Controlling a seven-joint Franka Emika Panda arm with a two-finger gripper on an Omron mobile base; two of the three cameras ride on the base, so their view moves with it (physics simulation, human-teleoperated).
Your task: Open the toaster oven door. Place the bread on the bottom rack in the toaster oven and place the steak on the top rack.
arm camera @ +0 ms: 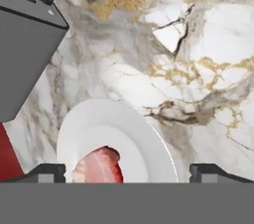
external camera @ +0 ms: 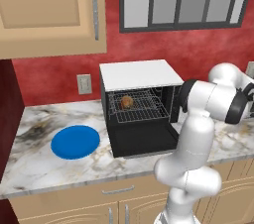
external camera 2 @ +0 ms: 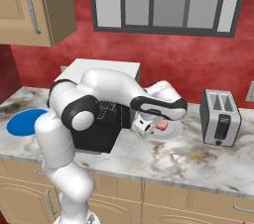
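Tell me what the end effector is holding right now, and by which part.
Nothing is held. The end effector is open, its fingertips spread wide above the steak on the white plate, not touching it.

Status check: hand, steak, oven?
Hand open, empty, above steak on white plate. Toaster oven door down, bread on rack. Nothing blocking.

Black toaster oven point(external camera: 141, 106) open, bread point(external camera: 127, 102) on rack, steak point(arm camera: 98, 166) on white plate point(arm camera: 144, 143)
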